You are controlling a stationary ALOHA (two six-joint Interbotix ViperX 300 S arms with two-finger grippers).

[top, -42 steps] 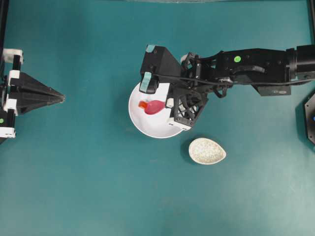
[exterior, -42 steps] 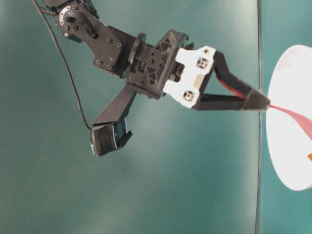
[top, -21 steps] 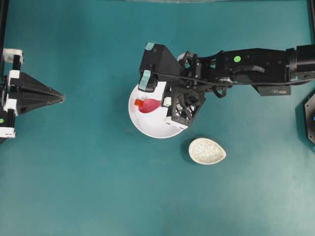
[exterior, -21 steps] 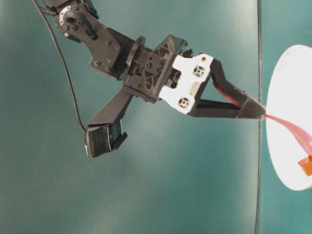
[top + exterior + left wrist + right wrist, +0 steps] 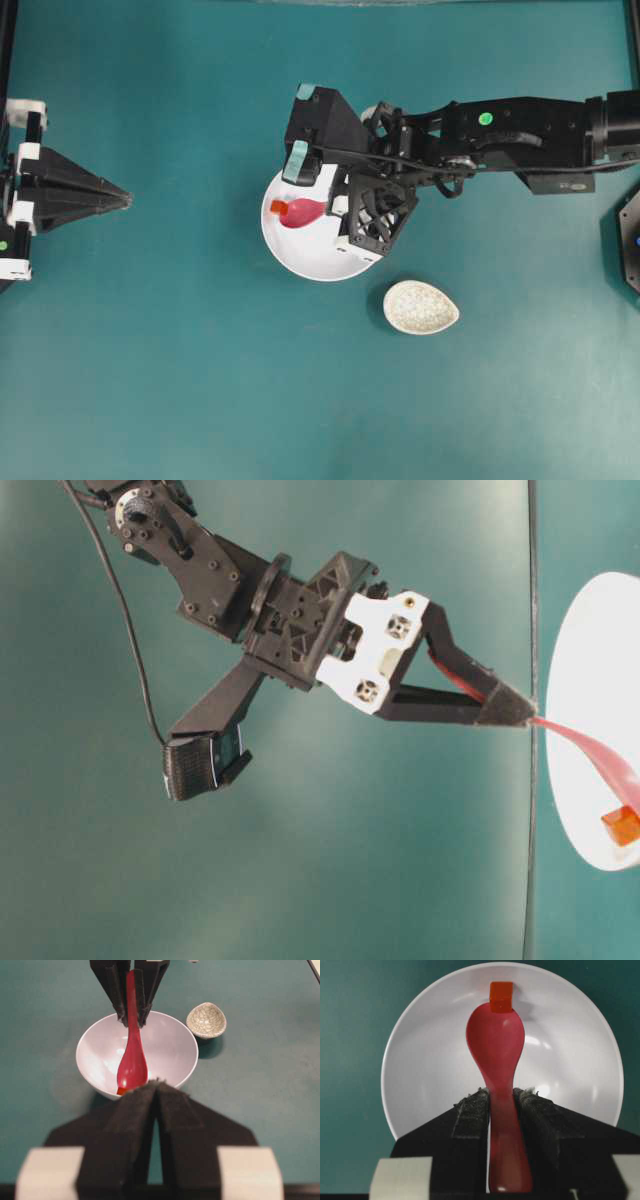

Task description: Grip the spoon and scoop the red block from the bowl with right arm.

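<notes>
Table [image 5: 180, 380]: teal surface, under everything.

R arm [image 5: 520, 135]: black, teal tape patches on wrist cam housing, reaches in from R edge of overhead view to bowl. L arm: parked at L edge of overhead view, well apart from all dishes.

Bowl [image 5: 300, 255]: large, round, plain white. Sits directly under/ahead of R gripper tips; spoon scoop inside it.

Spoon rest [image 5: 421, 307]: small speckled beige egg-shaped dish, on table just past bowl's rim, off to one side of R gripper, not touched.

R gripper [image 5: 501, 1097]: jaws partly closed, clamped on spoon handle; padded fingers [image 5: 472, 1110] press handle from both sides. Tips at bowl's near rim in table-level view [image 5: 515, 712].

L gripper [image 5: 125, 200]: jaws pressed together, pads meeting w/ only a hairline seam in L wrist view [image 5: 156, 1091]. Holds nothing; points toward bowl from a distance.

Spoon [image 5: 496, 1045]: glossy magenta-pink. Long axis runs straight out from R gripper, in line w/ fingers; handle end in grip, scoop end away, hollow side up. In overhead view axis approx. horizontal, scoop pointing L [image 5: 303, 212]. In table-level view it slopes down from tips into bowl.

Red block [image 5: 500, 996]: tiny red-orange cube, in bowl, at far tip of scoop, touching/overlapping its front edge; farthest item along spoon axis from R gripper. Whether on the lip or just against it: can't tell.
</notes>
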